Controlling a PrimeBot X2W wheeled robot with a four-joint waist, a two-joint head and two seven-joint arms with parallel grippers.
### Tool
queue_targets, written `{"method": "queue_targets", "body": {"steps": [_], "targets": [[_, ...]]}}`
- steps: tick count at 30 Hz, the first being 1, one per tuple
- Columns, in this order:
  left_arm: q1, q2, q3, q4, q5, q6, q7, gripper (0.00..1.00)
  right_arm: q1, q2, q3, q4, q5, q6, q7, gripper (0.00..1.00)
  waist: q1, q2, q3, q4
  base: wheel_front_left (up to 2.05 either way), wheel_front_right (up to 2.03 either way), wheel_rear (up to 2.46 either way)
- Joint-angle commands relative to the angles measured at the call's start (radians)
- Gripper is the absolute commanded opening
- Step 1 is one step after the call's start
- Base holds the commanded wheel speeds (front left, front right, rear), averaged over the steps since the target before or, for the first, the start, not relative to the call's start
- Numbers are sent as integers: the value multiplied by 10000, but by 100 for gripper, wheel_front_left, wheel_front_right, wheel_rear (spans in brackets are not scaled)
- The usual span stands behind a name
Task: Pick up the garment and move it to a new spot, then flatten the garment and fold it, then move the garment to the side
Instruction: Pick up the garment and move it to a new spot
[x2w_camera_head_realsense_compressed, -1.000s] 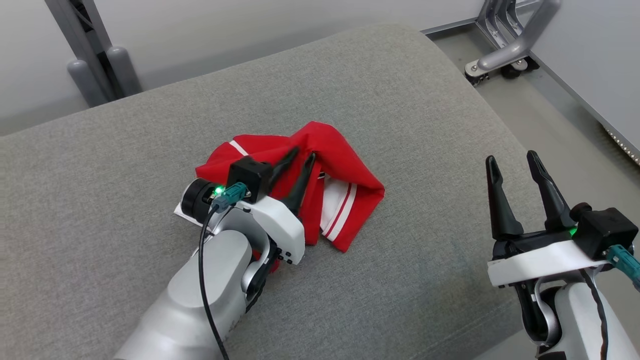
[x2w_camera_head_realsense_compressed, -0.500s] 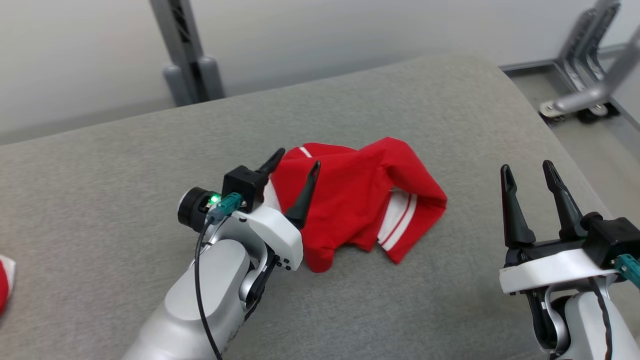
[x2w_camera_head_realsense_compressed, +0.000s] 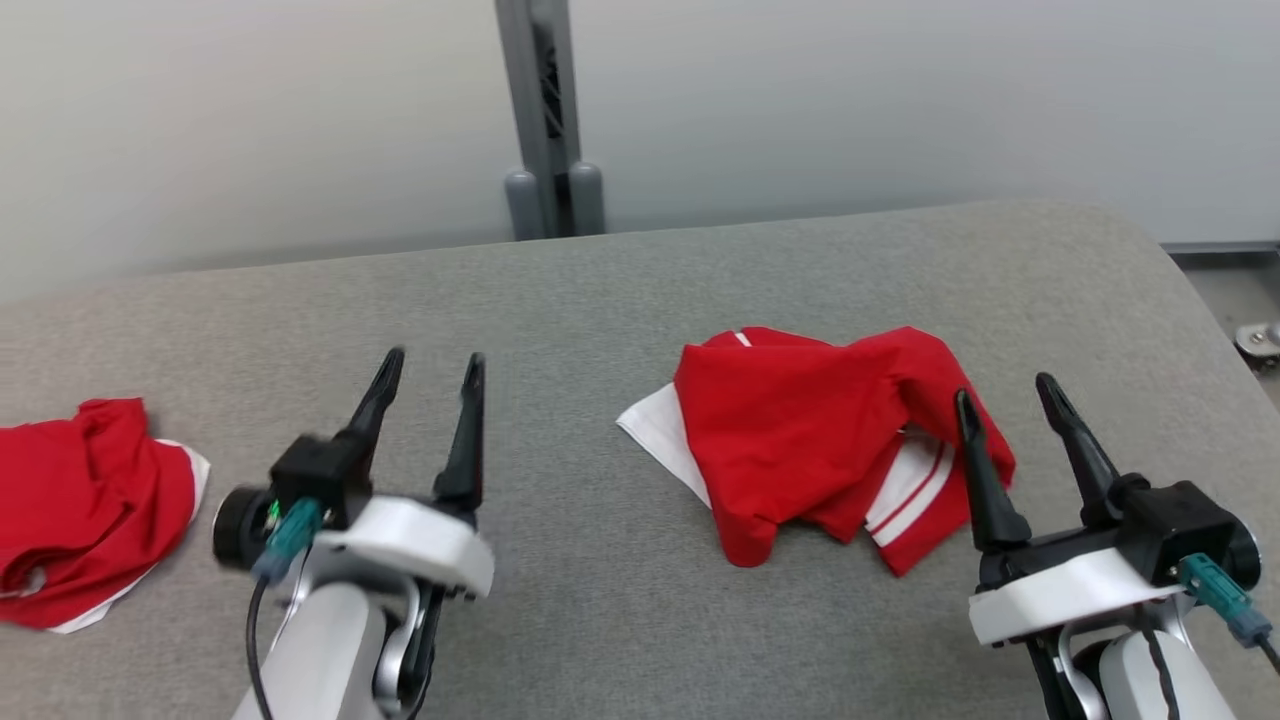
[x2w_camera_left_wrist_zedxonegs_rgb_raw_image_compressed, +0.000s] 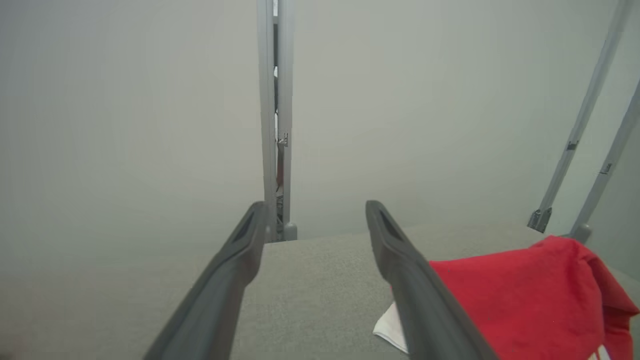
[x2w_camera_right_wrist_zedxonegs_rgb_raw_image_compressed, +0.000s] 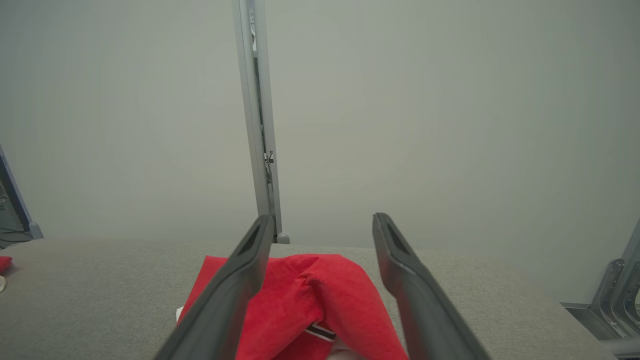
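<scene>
On the broad grey woven cushion, the crumpled red garment with white stripes lies right of centre, so to flatten it, take opposite corners with your right gripper, spread empty at its near right edge, and left gripper, spread empty well to its left.

The light is soft and even, with only a faint shadow under the red garment to the right of the left hand. In the head view this hand is smeared by motion blur. In the wrist views the near fingers look soft, and the grey poles far right of them lean.
</scene>
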Motion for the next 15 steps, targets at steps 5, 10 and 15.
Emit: {"method": "queue_targets", "body": {"steps": [5, 10, 15], "targets": [[1682, -191, 1367, -826, 518, -84, -13, 100, 374, -71, 268, 56, -130, 5, -56, 100, 0, 0, -281, 582, 0, 0, 0], [2686, -351, 2079, -1009, 775, -205, -13, 100, 514, -74, 452, 189, -129, 3, -56, 100, 0, 0, -357, 747, 0, 0, 0], [2995, -416, 2134, -1083, 963, -271, -13, 100, 511, -74, 683, 288, -158, 3, -57, 100, 0, 0, -344, 837, 0, 0, 0]]}}
